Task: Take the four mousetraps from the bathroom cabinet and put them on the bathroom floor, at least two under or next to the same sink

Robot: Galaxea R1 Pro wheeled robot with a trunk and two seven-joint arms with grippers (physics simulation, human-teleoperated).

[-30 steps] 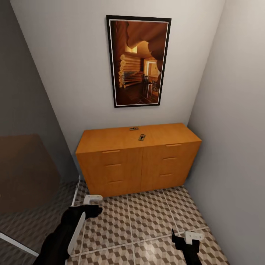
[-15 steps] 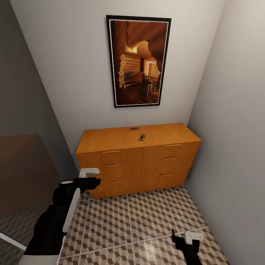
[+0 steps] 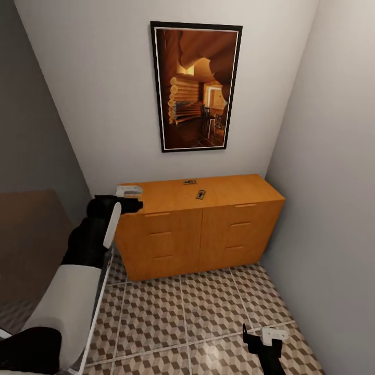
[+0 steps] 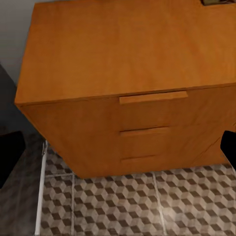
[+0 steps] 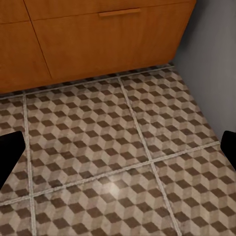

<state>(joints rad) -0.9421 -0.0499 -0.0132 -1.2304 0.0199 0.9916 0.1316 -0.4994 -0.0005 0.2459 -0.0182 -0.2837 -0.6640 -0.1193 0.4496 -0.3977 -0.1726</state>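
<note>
The orange-brown cabinet [image 3: 198, 229] stands against the back wall. Two small mousetraps [image 3: 189, 182] [image 3: 200, 195] lie on its top near the middle. My left gripper [image 3: 133, 200] hovers at the cabinet's top left corner, well left of the traps. In the left wrist view the left gripper [image 4: 118, 152] is open, with its dark fingertips [image 4: 10, 155] at the frame's edges and the cabinet [image 4: 128, 59] below; a trap's corner [image 4: 216, 2] peeks in. My right gripper [image 3: 259, 338] hangs low over the cube-patterned bathroom floor [image 3: 208, 307], open and empty [image 5: 118, 152]. The sink is out of view.
A dark-framed picture [image 3: 197, 86] hangs above the cabinet. A grey wall [image 3: 333, 208] runs close along the right side. A brown panel [image 3: 26, 239] and a white floor rail [image 3: 104, 276] stand at the left. Tiled floor lies in front of the cabinet.
My left arm has lifted from floor height up to the cabinet's top left corner. The right arm and the traps have not moved.
</note>
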